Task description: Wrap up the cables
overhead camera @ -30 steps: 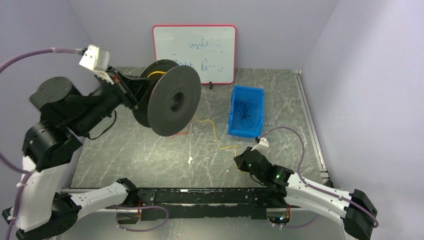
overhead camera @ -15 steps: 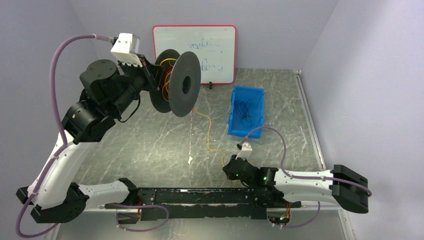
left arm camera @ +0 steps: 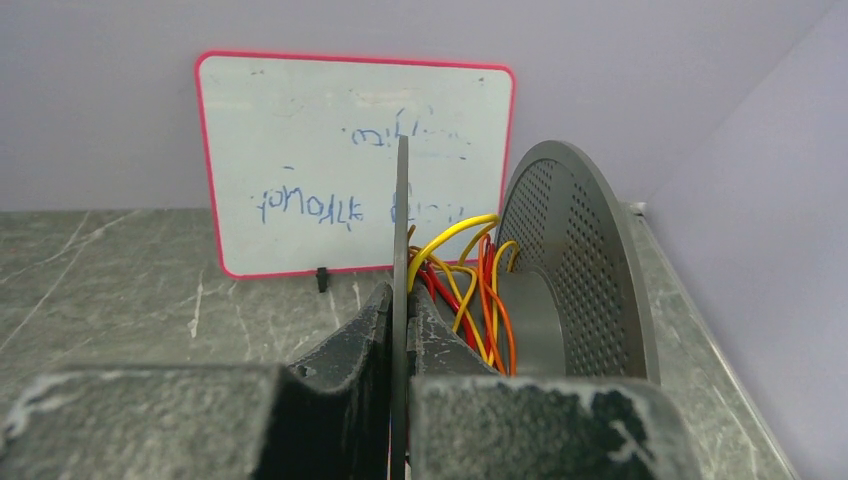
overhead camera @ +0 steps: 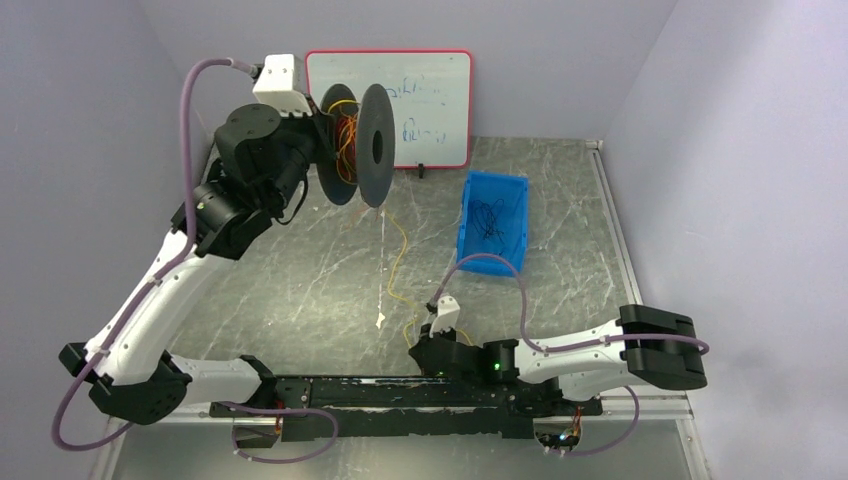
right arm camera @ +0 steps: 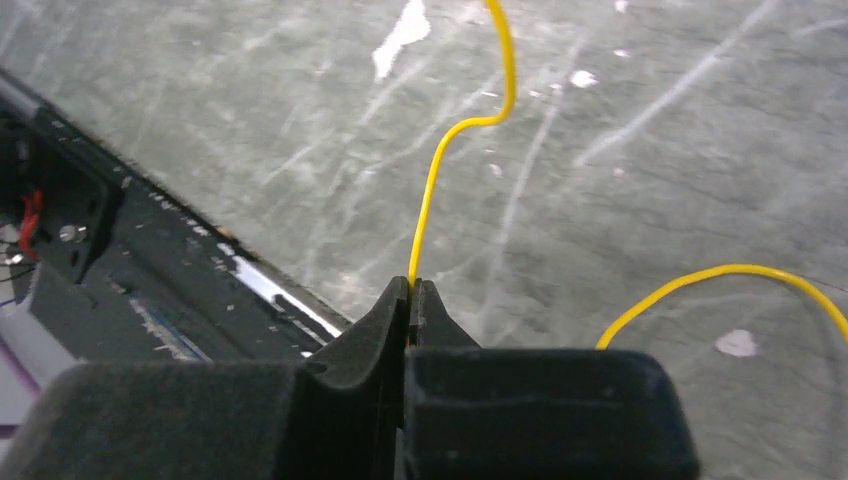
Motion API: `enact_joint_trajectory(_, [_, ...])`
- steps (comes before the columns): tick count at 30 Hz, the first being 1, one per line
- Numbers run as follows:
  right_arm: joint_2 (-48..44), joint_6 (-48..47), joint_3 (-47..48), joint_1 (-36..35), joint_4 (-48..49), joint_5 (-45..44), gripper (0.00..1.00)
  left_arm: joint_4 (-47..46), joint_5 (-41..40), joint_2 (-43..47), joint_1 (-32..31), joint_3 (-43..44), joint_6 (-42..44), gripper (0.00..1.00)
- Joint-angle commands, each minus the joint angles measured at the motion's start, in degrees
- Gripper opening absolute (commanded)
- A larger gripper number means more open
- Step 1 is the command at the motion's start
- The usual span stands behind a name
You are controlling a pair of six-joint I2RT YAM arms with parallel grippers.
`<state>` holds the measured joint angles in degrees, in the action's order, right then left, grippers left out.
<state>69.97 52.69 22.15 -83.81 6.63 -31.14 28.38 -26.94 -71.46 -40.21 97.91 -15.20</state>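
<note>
My left gripper [overhead camera: 322, 130] is shut on one flange of a black spool [overhead camera: 376, 145] and holds it high at the back, in front of the whiteboard. The left wrist view shows my gripper [left arm camera: 402, 300] pinching the thin flange [left arm camera: 402, 220], with yellow, orange and red cables [left arm camera: 470, 290] wound on the core. A thin yellow cable [overhead camera: 398, 262] hangs from the spool and trails across the table to my right gripper [overhead camera: 418, 350], low near the front edge. In the right wrist view that gripper [right arm camera: 412, 288] is shut on the yellow cable [right arm camera: 440, 170].
A blue bin [overhead camera: 492, 222] with dark wires stands at the right back. A red-framed whiteboard [overhead camera: 425, 105] leans on the back wall. A black rail [overhead camera: 400, 392] runs along the front edge. Purple hoses [overhead camera: 490, 268] loop off both arms.
My left arm has swung the spool to the right toward the whiteboard, turning it edge-on. My right gripper has slid left along the front edge with the cable.
</note>
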Motion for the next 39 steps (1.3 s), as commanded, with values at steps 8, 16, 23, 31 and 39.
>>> enact_joint_trajectory(8, [2.4,-8.6,10.2,-6.6,2.5,-0.1,0.00,-13.6,-9.8,-5.0,0.4,-3.3,-0.3,0.07])
enact_joint_trajectory(16, [3.1,-11.5,14.9,-10.6,2.2,-0.7,0.00,-15.3,-13.7,-11.2,0.4,-0.9,0.8,0.07])
enact_joint_trajectory(23, [0.1,-13.0,18.2,-14.0,-0.2,-3.6,0.00,-17.1,-17.5,-13.9,0.3,-4.0,1.9,0.07])
enact_joint_trajectory(31, [-3.8,-16.9,24.0,-17.4,-4.2,-5.4,0.00,-17.4,-20.3,-17.1,0.3,-7.3,1.7,0.07])
enact_joint_trajectory(39, [-5.0,-20.6,37.3,-20.6,-19.0,-11.1,0.00,-18.3,-21.6,-18.5,0.3,-12.4,-0.2,0.07])
